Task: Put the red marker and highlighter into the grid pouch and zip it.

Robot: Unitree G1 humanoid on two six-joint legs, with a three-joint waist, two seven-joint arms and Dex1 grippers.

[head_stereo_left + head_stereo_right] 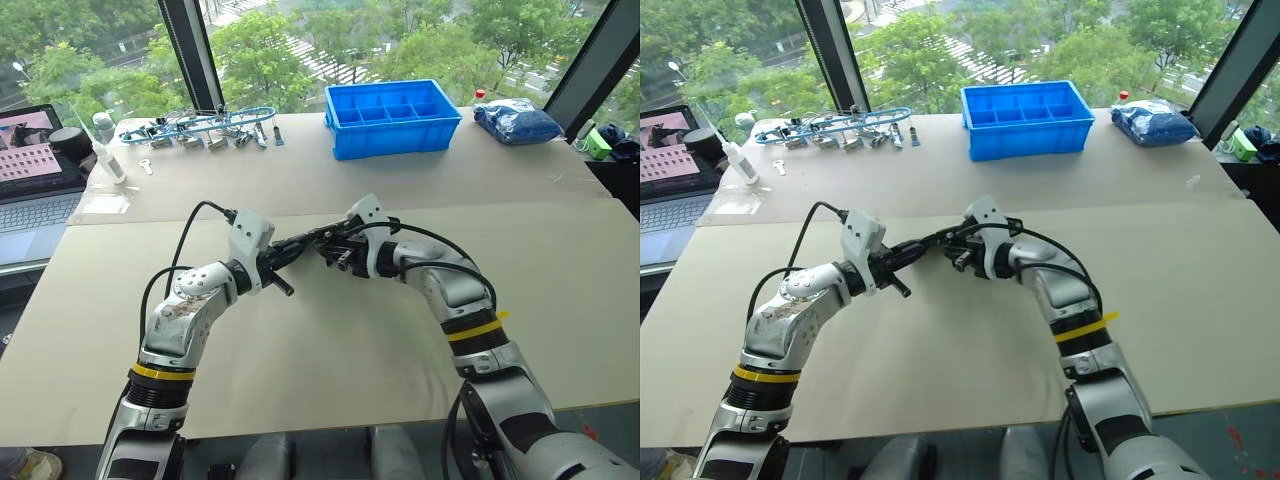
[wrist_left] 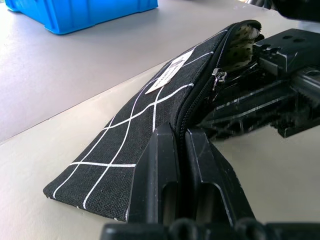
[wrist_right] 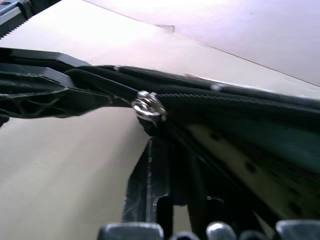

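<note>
Over the beige table (image 1: 330, 340), the left gripper (image 1: 281, 258) has its fingers pressed together on one end of the grid pouch (image 2: 150, 120), holding it up off the surface. The pouch stretches across to the right gripper (image 1: 330, 246). That one is pinched shut just below the silver zipper slider (image 3: 147, 106), the mouth beside it gaping open.

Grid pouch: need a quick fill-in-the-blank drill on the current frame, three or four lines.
1. The grid pouch is held up between the two grippers, above the ____.
2. The left gripper is shut on the pouch's ____ edge.
3. The bin at the far side of the table is coloured ____.
4. The pouch's grid lines are ____.

Missing words: table; zipper; blue; white
</note>
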